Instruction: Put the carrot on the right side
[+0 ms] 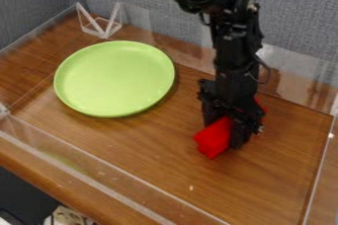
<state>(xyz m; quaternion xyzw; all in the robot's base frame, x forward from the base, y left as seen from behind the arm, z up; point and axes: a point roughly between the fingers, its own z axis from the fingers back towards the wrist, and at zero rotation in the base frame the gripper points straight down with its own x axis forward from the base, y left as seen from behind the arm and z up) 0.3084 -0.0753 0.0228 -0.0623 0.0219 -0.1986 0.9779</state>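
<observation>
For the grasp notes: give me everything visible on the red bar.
The bright red, blocky bar with rounded edges looks smooth and opaque. It sits low over the brown wooden table, right of the lime-green round plate, its near end exposed. The black gripper is closed on it, hiding its middle. Table contact: can't tell.

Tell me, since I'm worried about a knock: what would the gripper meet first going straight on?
Probably the wooden table, just beneath the gripper and the red carrot; depth is unclear.
</observation>
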